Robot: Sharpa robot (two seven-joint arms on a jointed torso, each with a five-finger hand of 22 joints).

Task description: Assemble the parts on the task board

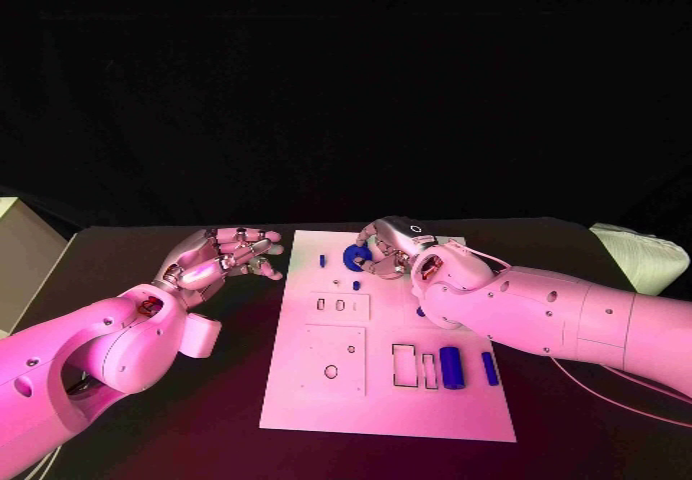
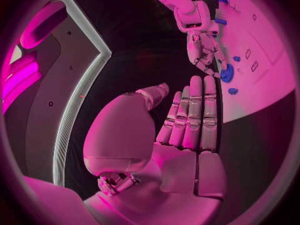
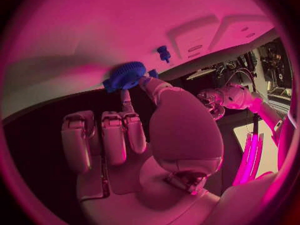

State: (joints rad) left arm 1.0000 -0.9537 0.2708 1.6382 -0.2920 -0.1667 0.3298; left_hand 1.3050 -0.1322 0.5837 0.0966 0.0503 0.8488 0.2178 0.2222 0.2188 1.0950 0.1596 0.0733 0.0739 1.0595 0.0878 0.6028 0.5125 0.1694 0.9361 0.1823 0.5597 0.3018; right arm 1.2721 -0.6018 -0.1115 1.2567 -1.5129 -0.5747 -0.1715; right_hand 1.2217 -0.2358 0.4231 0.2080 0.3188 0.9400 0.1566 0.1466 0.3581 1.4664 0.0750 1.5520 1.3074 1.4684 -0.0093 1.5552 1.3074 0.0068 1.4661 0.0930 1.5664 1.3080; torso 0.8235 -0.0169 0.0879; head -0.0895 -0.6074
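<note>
While the left hand (image 1: 219, 258) hovers over the black table (image 1: 173, 400) just beside the task board (image 1: 325, 400), its fingers are apart and it holds nothing. At the board's far end, the right hand (image 1: 400, 250) pinches a round blue part (image 1: 356, 258) with a ridged rim. Nearer, blue cylinders (image 1: 451, 367) lie on the board's right side.

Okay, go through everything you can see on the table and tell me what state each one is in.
Left hand: open, holding nothing, off the board's left edge.
Right hand: fingertips on the blue gear.
Blue gear: on the task board's far end, pinched.
Task board: flat on the table.
Blue cylinder: lying loose on the board.
Slim blue bar: lying beside it, apart.
Small blue peg: on the board, untouched.
</note>
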